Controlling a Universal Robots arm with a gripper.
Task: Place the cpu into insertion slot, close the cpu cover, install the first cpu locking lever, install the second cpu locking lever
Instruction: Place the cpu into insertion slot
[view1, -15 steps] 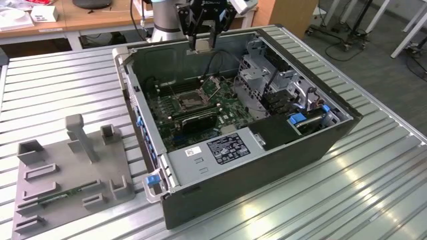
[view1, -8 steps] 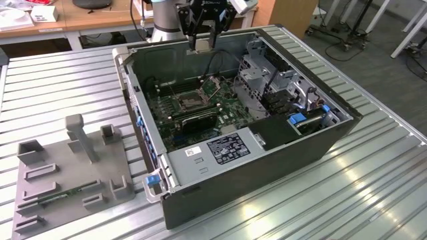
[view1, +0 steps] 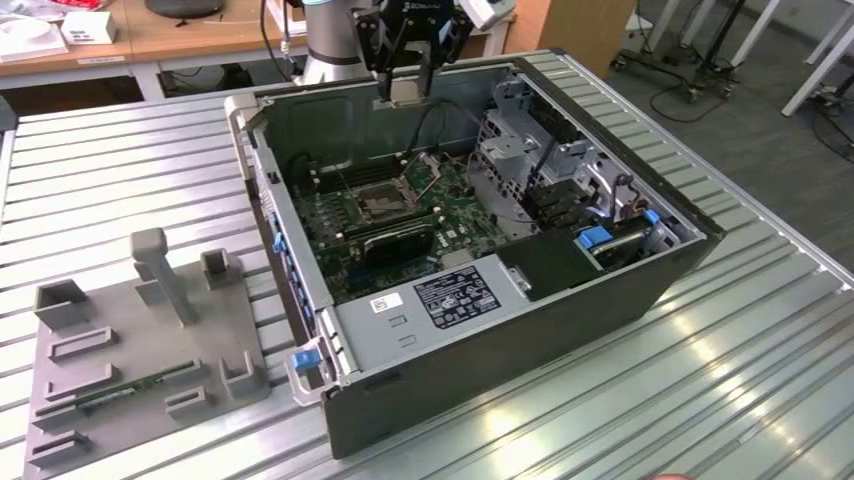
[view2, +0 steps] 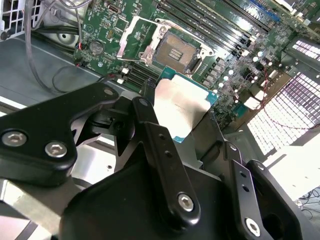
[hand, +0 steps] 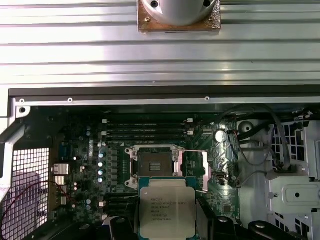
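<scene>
Nearest the lens in the second wrist view: black fingers (view2: 150, 135) of the gripper (view2: 181, 117), clamped on two edges of the cpu (view2: 182, 97). Hangs clear above the board (view2: 100, 30), short of the slot (view2: 176, 52) and its raised cover (view2: 136, 37). Could bend socket pins if lowered tilted or turned; could also snag the cover. Gives, in the first wrist view, cpu edges lined up square with the slot; in the exterior view, the height above the case (view1: 534, 330).

Open computer case (view1: 534, 330) on ribbed table (view1: 120, 170); grey fixture tray (view1: 147, 335) beside.
</scene>
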